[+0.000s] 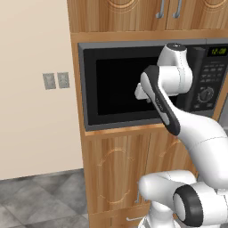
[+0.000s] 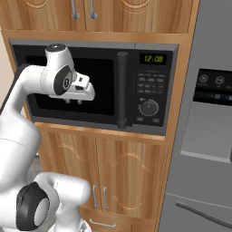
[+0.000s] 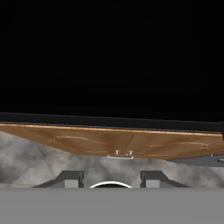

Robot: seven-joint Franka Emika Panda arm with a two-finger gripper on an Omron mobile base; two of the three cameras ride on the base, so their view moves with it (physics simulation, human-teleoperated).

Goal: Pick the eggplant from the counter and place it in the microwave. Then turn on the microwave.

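The microwave (image 1: 89, 120) (image 2: 136, 46) is built into a wooden cabinet column, and its black glass door (image 3: 109, 57) is closed. A vertical bar handle (image 2: 121, 90) sits beside the button panel (image 2: 152, 88) (image 1: 209, 75), which has a lit green display and a dial. My gripper (image 2: 74, 100) (image 1: 143, 99) (image 3: 112, 179) hangs just in front of the door glass, left of the handle, with its fingers pointing down. The fingers stand apart with nothing between them. The eggplant and the counter are out of view.
Wooden cabinet doors (image 1: 116, 169) (image 2: 113, 176) (image 3: 109, 142) sit below the microwave, and more cabinets are above it. A grey fridge (image 2: 208, 136) stands to the right. A beige wall with outlets (image 1: 55, 80) is to the left, above a grey tiled floor (image 1: 35, 196).
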